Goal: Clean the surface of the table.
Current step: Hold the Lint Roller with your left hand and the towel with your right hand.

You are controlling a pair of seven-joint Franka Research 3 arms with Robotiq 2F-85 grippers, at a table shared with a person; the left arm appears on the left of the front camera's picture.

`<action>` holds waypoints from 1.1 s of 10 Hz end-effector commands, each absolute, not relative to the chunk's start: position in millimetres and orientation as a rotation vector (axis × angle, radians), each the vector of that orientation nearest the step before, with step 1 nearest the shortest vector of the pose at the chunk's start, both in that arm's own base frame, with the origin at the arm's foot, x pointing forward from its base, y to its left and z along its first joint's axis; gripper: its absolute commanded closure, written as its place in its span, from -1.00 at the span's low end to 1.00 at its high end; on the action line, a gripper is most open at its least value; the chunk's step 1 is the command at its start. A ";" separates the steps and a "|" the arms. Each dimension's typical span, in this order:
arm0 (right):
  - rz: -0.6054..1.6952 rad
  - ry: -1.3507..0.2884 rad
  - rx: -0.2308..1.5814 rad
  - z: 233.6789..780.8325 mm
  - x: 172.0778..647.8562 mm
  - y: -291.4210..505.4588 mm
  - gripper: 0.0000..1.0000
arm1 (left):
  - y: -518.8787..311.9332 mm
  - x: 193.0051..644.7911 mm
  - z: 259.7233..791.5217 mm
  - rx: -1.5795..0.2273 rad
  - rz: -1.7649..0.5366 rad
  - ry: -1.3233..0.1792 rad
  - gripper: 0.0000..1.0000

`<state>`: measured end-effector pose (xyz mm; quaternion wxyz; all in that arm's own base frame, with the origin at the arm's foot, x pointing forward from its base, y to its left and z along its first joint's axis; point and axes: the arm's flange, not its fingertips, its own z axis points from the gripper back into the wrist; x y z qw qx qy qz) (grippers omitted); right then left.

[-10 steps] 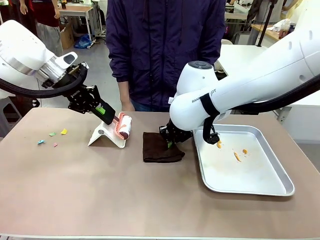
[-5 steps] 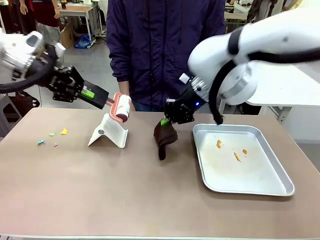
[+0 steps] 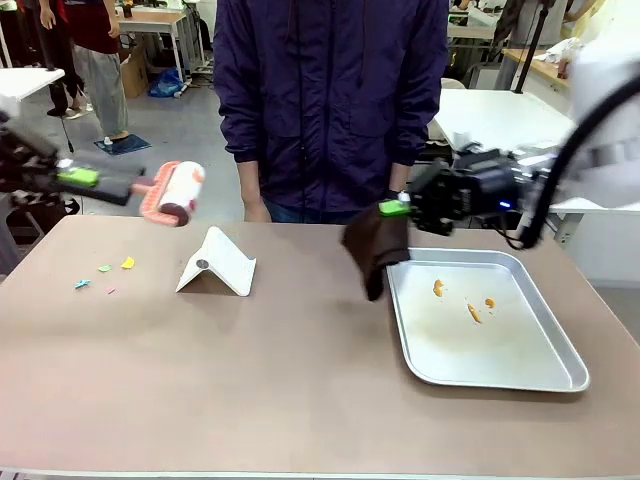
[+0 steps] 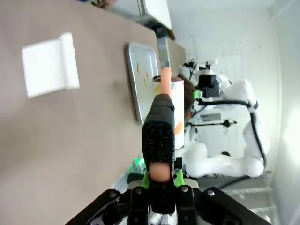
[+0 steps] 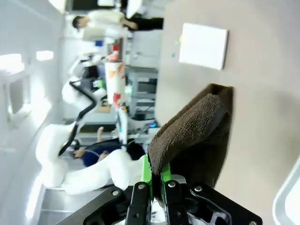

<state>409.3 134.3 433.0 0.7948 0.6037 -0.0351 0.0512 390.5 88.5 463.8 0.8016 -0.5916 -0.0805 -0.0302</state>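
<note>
Left gripper [image 3: 85, 178] clamps the lint roller [image 3: 178, 192] above the far-left edge of the table [image 3: 250, 380]; paper scraps [image 3: 105, 268] lie below; stiff, smooth top, likely swept, not grasped; right gripper [image 3: 398, 208] pinches a limp cloth [image 3: 375, 248] by the tray [image 3: 397, 315].

- Left of the white stand [image 3: 216, 262], coloured scraps [image 3: 105, 270] are too small to identify.
- Right of the stand, orange bits [image 3: 470, 303] in the tray [image 3: 520, 375] likewise.
- Above-left of it, the left end effector [image 3: 98, 181] and lint roller [image 3: 178, 192] are motion-blurred.

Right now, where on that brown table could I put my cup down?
The whole near strip of the brownish-taupe table is bare, in front of the white folded stand and silver metal tray. Crowded: coloured scraps at the robot's left.
</note>
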 end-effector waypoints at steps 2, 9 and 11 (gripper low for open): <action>0.092 -0.138 1.451 444.5 363.8 41.3 1.00 | 163.2 375.1 437.7 -1.334 -0.167 -0.105 1.00; -0.193 -0.303 1.463 409.7 327.6 -136.4 1.00 | 295.0 337.0 385.5 -1.559 0.179 -0.332 1.00; -0.241 -0.324 1.448 404.8 323.1 -141.7 1.00 | 288.8 341.6 381.3 -1.524 0.231 -0.290 1.00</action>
